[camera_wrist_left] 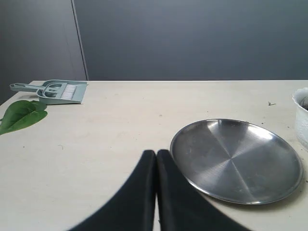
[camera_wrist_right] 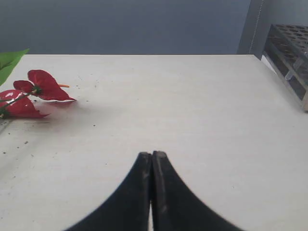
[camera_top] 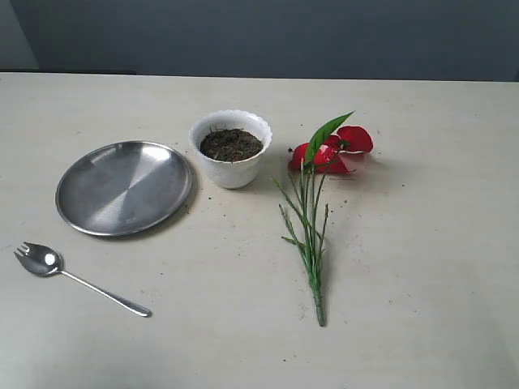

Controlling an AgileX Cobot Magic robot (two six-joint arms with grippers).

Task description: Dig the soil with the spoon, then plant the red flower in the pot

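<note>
Both pincers [camera_wrist_left: 156, 156] [camera_wrist_right: 151, 158] fully closed, empty.

Straight ahead of the left claw [camera_wrist_left: 156, 155], bare table [camera_wrist_left: 120, 120] is left free. Just beside its tips the way is blocked by the steel plate [camera_wrist_left: 236, 161], with the pot [camera_wrist_left: 302, 120] past it. A dustpan [camera_wrist_left: 57, 91] and loose leaf [camera_wrist_left: 21, 114] are seen well apart on the other side. Ahead of the right claw [camera_wrist_right: 151, 156] the table is left open, flanked by the red flower [camera_wrist_right: 41, 86] and a rack [camera_wrist_right: 288, 53].
</note>
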